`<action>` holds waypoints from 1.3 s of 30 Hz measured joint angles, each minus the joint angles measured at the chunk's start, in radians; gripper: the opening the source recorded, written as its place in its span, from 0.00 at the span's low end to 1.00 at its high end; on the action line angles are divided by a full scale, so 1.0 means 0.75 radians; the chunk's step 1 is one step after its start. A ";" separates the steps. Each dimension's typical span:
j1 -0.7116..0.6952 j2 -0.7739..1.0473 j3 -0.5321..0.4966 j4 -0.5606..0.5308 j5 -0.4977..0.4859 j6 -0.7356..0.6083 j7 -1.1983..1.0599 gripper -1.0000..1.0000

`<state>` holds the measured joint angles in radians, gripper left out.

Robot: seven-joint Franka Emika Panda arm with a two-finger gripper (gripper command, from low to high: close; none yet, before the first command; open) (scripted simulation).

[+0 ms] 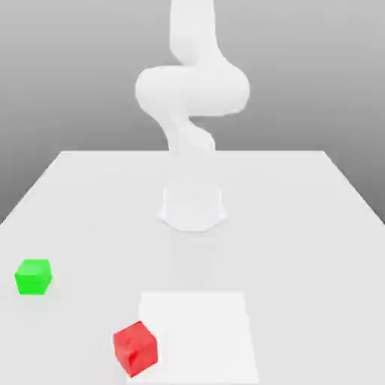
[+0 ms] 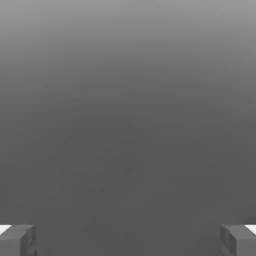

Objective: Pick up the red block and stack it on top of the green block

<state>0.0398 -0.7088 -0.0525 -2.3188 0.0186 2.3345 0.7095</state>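
The red block (image 1: 135, 348), a small bright red cube, sits on the table near the front edge, at the left border of a brighter white square patch. The green block (image 1: 33, 276), a cube of about the same size, rests on the table further back and toward the exterior view's left. They stand well apart. In the hand view my gripper (image 2: 128, 240) is open: its two grey fingertips (image 2: 17, 240) stand far apart with nothing between them, facing a plain grey background.
The white arm (image 1: 192, 90) rises from its base (image 1: 192, 207) at the middle of the white table (image 1: 301, 225). A brighter white square patch (image 1: 199, 334) lies in front of the base.
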 joint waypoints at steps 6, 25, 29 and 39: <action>0.111 0.298 -0.158 -0.061 0.077 0.113 -0.307 0.50; 0.135 1.189 -0.338 -0.249 0.184 0.477 -1.149 0.50; 0.072 1.379 -0.259 -0.226 0.284 0.620 -1.251 0.50; 0.073 1.366 -0.263 -0.229 0.269 0.608 -1.241 0.00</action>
<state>0.0946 0.3159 -0.2495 -2.4905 0.2206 2.7906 -0.2216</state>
